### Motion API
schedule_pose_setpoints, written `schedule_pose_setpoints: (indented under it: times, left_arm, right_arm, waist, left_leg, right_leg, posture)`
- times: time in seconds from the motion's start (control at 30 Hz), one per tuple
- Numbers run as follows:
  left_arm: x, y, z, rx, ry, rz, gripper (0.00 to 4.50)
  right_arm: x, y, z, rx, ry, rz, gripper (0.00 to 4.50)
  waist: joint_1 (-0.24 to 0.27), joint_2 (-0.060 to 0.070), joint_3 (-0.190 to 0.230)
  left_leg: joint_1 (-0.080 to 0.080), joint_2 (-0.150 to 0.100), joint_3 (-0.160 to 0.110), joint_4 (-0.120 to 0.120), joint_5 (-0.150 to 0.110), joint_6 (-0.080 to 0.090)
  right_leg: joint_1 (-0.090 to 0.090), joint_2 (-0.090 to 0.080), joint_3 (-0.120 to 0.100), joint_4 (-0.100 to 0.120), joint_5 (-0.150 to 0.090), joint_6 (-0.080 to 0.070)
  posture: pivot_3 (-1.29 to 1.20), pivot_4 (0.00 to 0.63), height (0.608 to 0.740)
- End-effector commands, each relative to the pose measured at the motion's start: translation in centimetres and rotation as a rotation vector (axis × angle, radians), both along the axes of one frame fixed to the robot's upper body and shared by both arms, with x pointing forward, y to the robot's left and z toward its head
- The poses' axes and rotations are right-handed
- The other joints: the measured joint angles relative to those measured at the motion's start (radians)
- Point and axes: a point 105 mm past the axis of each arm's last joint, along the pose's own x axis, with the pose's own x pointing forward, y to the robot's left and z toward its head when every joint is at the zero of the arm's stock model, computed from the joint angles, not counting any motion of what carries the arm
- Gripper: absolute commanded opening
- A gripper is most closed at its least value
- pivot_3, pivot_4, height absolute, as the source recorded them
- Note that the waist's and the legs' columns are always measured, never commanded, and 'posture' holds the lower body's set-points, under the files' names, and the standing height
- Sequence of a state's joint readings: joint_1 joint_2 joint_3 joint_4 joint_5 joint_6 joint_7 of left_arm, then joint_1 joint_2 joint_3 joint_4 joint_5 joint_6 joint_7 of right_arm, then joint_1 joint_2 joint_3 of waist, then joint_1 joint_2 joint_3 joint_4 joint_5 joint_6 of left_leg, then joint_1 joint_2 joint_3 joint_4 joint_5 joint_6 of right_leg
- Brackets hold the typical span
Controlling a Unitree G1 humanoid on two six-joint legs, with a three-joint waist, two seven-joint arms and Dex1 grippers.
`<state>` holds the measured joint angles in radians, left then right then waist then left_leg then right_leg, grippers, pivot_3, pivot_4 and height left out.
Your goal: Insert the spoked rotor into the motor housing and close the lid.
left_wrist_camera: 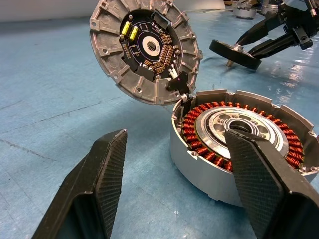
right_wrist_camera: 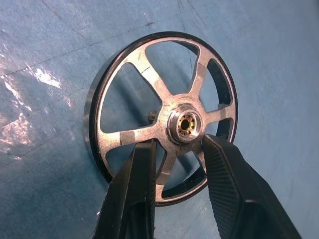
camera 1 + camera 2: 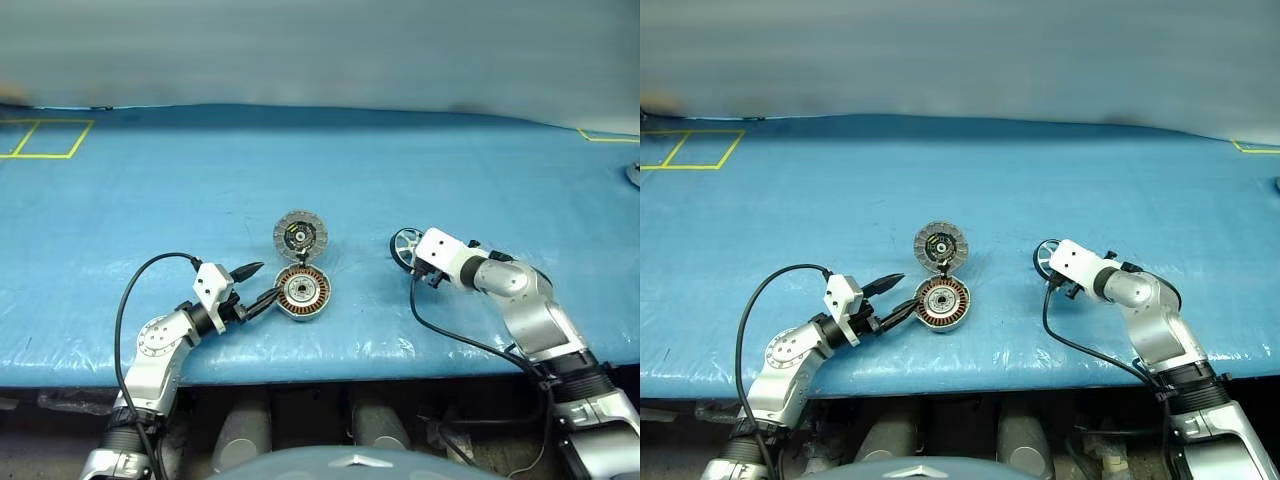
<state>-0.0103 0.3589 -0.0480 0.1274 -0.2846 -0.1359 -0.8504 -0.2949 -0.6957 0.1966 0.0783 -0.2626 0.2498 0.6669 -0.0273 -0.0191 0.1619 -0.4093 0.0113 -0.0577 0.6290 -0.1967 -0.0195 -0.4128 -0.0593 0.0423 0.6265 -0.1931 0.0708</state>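
The right gripper (image 2: 177,164), jaws clasping the hub of the dark silver-spoked rotor (image 2: 159,117), holds it right of the copper-wound motor housing (image 3: 302,292); left gripper (image 1: 179,184) released.

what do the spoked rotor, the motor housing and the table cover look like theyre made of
Spoked rotor: looks like brushed bare metal, grey spokes with fine scratches, a brass-coloured bore at the hub, and a dark outer band that may be rubber or coating. Motor housing: matt cast-looking silver metal, with glossy copper wire windings inside. Table cover: blue sheet, likely plastic tarp, with creases and shiny highlights.
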Motion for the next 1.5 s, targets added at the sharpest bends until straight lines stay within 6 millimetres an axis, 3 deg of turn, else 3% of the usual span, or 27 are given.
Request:
schedule_pose_setpoints:
  times: [0.03, 0.27, 0.37, 0.53, 0.63, 0.73, 0.83, 1.13, 1.3, 1.5]
  left_arm:
    - [-0.2, -0.4, 0.0, 0.018, -0.003, -0.022, 3.32]
    - [-0.5, -0.5, -0.3, 0.015, 0.005, -0.019, 3.32]
    - [-0.5, -0.5, -0.4, 0.014, 0.007, -0.015, 3.32]
    - [-0.6, -0.5, -0.5, 0.016, 0.007, -0.010, 3.32]
    - [-0.6, -0.4, -0.5, 0.018, 0.007, -0.008, 3.32]
    - [-0.6, -0.3, -0.4, 0.017, 0.002, 0.000, 3.32]
    - [-0.5, -0.2, -0.4, 0.009, -0.004, 0.011, 3.32]
    - [-0.7, -0.1, 0.2, -0.019, 0.002, -0.040, 3.32]
    - [-1.1, 0.2, 0.4, -0.017, 0.005, -0.068, 3.32]
    - [-1.5, 0.4, 0.4, -0.002, 0.017, -0.091, 3.32]
  right_arm:
    - [-0.5, 0.7, -2.0, -0.012, 0.099, 0.057, 1.49]
    - [-2.5, 1.9, -5.0, 0.032, 0.327, 0.163, 1.49]
    - [-2.7, 1.9, -5.3, 0.034, 0.342, 0.168, 1.04]
    - [-2.2, 2.0, -4.8, 0.030, 0.281, 0.155, 1.04]
    - [-1.7, 2.1, -4.0, 0.041, 0.213, 0.136, 1.04]
    - [-1.0, 2.2, -1.5, 0.095, 0.066, 0.080, 1.04]
    - [-1.7, 2.7, 0.6, 0.179, -0.001, 0.069, 1.04]
    - [-6.2, 8.5, 7.6, 0.663, -0.071, 0.330, 1.04]
    - [-8.0, 10.8, 7.0, 0.752, 0.027, 0.432, 1.04]
    - [-7.6, 12.3, 5.6, 0.730, 0.051, 0.440, 1.04]
  waist:
    - [-0.002, -0.002, -0.001]
    - [-0.003, -0.011, -0.009]
    - [-0.002, -0.013, -0.011]
    - [-0.003, -0.015, -0.013]
    - [-0.004, -0.015, -0.013]
    - [-0.003, -0.015, -0.012]
    - [0.000, -0.011, -0.010]
    - [0.004, 0.000, -0.003]
    - [0.004, -0.001, -0.002]
    - [0.003, 0.001, 0.000]
  left_leg:
    - [0.000, 0.000, 0.000, 0.000, 0.000, 0.000]
    - [0.003, 0.001, 0.000, -0.001, 0.000, 0.000]
    - [0.004, 0.001, 0.000, -0.002, 0.000, 0.000]
    - [0.007, 0.002, 0.000, -0.002, 0.000, 0.000]
    - [0.010, 0.002, 0.000, -0.002, -0.001, -0.001]
    - [0.010, 0.003, 0.001, -0.002, -0.001, -0.002]
    - [0.007, 0.002, 0.001, -0.002, -0.001, -0.002]
    - [-0.003, 0.002, 0.001, -0.002, -0.001, -0.001]
    - [-0.003, 0.002, 0.000, -0.002, -0.001, -0.001]
    - [-0.004, 0.002, 0.000, -0.002, -0.001, -0.001]
  right_leg:
    - [0.000, 0.000, 0.000, 0.000, 0.000, 0.000]
    - [0.003, 0.000, 0.000, 0.000, 0.000, 0.000]
    - [0.003, 0.000, 0.000, 0.000, 0.000, 0.000]
    - [0.004, 0.000, 0.000, 0.000, 0.000, -0.001]
    - [0.004, 0.000, 0.000, 0.000, -0.001, -0.001]
    - [0.003, 0.000, 0.000, 0.000, -0.001, -0.001]
    - [0.004, 0.000, 0.000, 0.000, -0.001, -0.001]
    - [-0.004, 0.001, 0.000, 0.000, -0.001, -0.001]
    - [-0.004, 0.000, -0.001, 0.000, -0.001, -0.001]
    - [-0.005, 0.000, -0.001, 0.000, -0.001, -0.001]
  posture:
    - [0.00, 0.150, 0.740]
    - [0.00, 0.150, 0.740]
    - [0.00, 0.150, 0.740]
    - [0.00, 0.150, 0.740]
    - [0.00, 0.150, 0.740]
    - [0.00, 0.150, 0.740]
    - [0.00, 0.150, 0.740]
    - [0.00, 0.150, 0.740]
    - [0.00, 0.150, 0.740]
    - [0.00, 0.150, 0.740]
